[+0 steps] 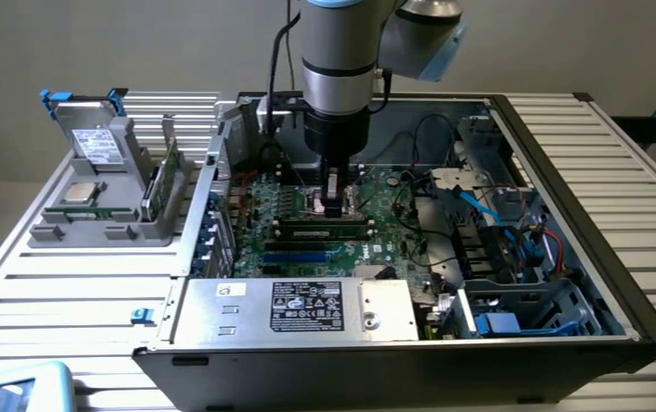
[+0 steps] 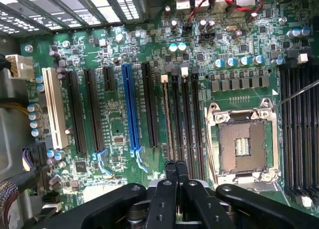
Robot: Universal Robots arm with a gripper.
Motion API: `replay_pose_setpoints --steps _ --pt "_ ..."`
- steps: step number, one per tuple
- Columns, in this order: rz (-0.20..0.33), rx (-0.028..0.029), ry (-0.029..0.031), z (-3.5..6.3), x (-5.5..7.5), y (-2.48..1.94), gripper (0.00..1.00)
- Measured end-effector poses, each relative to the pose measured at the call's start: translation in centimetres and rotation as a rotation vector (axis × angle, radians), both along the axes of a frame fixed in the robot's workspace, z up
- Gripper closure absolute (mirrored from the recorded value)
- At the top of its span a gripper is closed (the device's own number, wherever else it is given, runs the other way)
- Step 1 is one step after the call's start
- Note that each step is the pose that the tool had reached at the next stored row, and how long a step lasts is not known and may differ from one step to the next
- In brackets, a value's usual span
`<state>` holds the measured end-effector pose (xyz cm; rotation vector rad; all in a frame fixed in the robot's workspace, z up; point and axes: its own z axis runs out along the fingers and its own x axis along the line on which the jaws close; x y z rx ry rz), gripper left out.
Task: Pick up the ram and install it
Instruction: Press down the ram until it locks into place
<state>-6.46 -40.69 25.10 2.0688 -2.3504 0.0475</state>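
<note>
The ram (image 1: pixel 325 228) is a long, thin green stick standing in a motherboard slot inside the open computer case. In the wrist view the ram (image 2: pixel 166 120) shows edge-on as a thin line in a slot beside the empty processor socket (image 2: pixel 242 145). My gripper (image 1: pixel 331 204) points straight down over the motherboard, its tips just above and behind the stick's middle. The black fingers (image 2: pixel 170 175) are pressed together, and the gripper (image 2: pixel 175 165) is shut with nothing visible between them. I cannot tell whether the tips touch the stick.
A grey holder (image 1: pixel 47 233) on the slatted table at the exterior view's left carries a boxy drive (image 1: pixel 99 142), a silver processor chip (image 1: pixel 80 190) and an upright green board (image 1: pixel 156 184). The power supply (image 1: pixel 305 307), cables (image 1: pixel 482 206) and drive cage (image 1: pixel 534 309) crowd the case.
</note>
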Motion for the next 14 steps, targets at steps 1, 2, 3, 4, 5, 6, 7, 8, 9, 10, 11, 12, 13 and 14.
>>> replay_pose_setpoints --steps 1,2,3,4,5,6,7,8,9,10,11,12,13,14 --pt "-0.014 -0.0001 0.0 0.0 0.0 0.0 0.89" --pt "-0.029 0.0 0.0 0.0 0.0 0.0 0.89" --pt "-0.044 0.0 0.0 0.0 0.0 0.0 0.89" --pt "-0.059 0.0 0.0 0.0 0.0 0.0 0.89" --pt "-0.074 0.0 -0.0001 0.0 0.0 0.0 0.89" --pt "-0.088 0.0 -0.0001 0.0 0.0 0.0 0.89" --pt "-0.102 0.0 -0.0001 0.0 0.0 0.0 0.89" --pt "-0.116 -0.0001 -0.0001 0.0 0.0 0.0 0.89" --pt "-0.132 0.0 -0.0001 0.0 0.0 0.0 0.89" --pt "-0.147 0.0 -0.0002 0.0 0.0 0.0 0.89" --pt "-0.161 0.0002 -0.0002 -0.01 0.0 0.0 0.89" --pt "-0.176 0.0001 -0.0002 -0.01 0.0 0.0 0.89" --pt "-0.19 0.0001 -0.0002 0.0 0.0 0.0 0.89" --pt "-0.205 0.0001 -0.0002 0.0 0.0 0.0 0.89"
